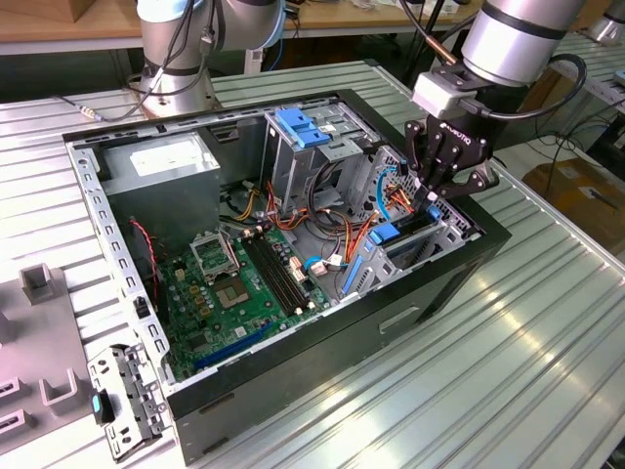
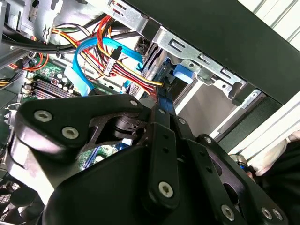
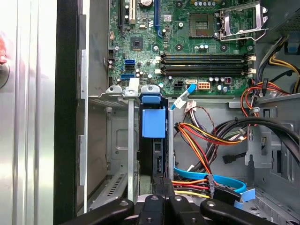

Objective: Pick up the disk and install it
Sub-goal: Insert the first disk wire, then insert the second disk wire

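Gripper (image 3: 161,194) links crowd both wrist views, fingers pinched shut just above one disk (image 3: 154,140) standing on edge in the drive bay (image 3: 119,140). One open case (image 1: 469,264) holds one motherboard (image 1: 249,283), four RAM slots (image 3: 204,64).

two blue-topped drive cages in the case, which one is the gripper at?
The low cage at the case's front corner, on the exterior view's right. The gripper sits right over it, with the disk standing in its slot. The tall cage with the blue tab stands apart, unattended.
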Robot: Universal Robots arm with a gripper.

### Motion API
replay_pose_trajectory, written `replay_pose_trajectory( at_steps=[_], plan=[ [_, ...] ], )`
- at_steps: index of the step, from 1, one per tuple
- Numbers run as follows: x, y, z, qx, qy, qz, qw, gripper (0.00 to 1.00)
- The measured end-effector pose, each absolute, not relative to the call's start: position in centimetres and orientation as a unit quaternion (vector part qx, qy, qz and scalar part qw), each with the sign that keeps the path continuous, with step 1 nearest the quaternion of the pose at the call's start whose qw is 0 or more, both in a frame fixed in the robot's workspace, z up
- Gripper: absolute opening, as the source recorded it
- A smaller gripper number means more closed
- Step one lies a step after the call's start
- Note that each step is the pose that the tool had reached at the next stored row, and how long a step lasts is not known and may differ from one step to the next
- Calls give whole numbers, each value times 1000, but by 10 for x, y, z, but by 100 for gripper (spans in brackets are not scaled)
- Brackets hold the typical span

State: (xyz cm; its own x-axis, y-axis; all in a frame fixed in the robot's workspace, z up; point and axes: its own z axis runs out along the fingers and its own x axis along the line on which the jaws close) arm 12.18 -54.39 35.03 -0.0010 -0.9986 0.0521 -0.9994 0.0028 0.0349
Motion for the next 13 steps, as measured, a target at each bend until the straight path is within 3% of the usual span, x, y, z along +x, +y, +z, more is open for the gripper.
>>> replay_pose_trajectory(
  at_steps=[13],
  plan=[
    [122, -544, 351, 706, -707, 6, 31, 11]
  ],
)
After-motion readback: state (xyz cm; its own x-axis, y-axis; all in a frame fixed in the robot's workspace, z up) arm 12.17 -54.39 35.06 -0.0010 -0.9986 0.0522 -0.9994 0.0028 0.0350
